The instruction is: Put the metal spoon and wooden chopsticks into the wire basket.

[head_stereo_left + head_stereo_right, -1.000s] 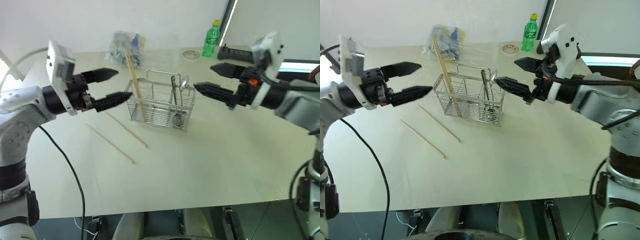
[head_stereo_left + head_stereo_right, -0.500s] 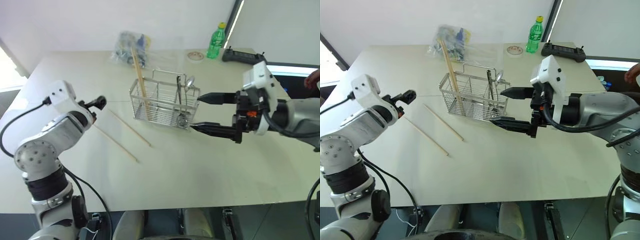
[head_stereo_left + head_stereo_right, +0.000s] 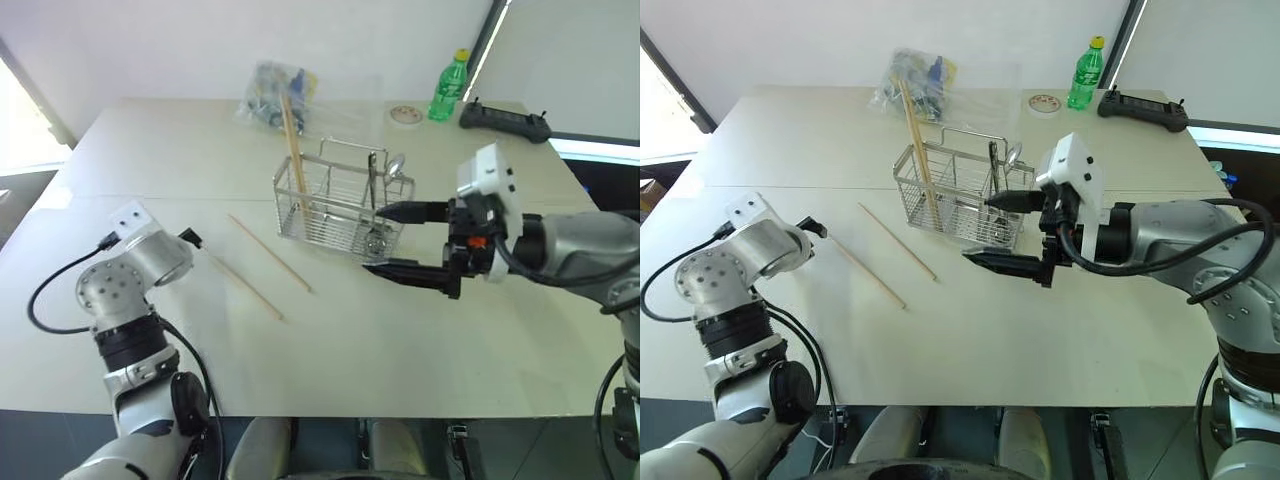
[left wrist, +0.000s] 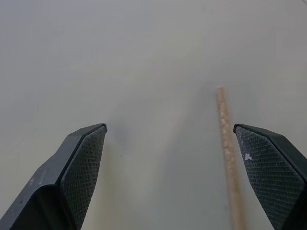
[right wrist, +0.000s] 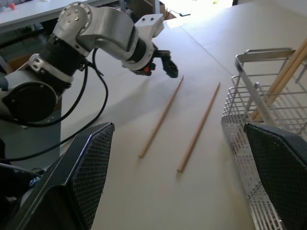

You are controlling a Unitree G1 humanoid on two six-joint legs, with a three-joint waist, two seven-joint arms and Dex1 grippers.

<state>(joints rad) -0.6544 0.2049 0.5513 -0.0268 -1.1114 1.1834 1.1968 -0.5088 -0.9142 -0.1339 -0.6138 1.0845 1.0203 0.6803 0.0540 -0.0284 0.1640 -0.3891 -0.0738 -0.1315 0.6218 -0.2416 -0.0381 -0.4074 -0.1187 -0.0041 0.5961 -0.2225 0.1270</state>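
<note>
**Chopsticks split between basket and counter**

Wooden chopsticks (image 3: 270, 252) lay partly loose: two sticks rested flat on the pale counter (image 3: 330, 370), side by side but apart, to the left of the wire basket (image 3: 340, 205). Two more sticks leaned upright in the basket's left end. The metal spoon (image 3: 392, 172) stood in the basket's right end, bowl up. The left end effector (image 4: 168, 182) hung low over the counter, fingers wide apart, the end of one loose stick between them. The right end effector (image 3: 398, 242) hovered just beside the basket's right end, fingers spread, holding nothing.
</note>
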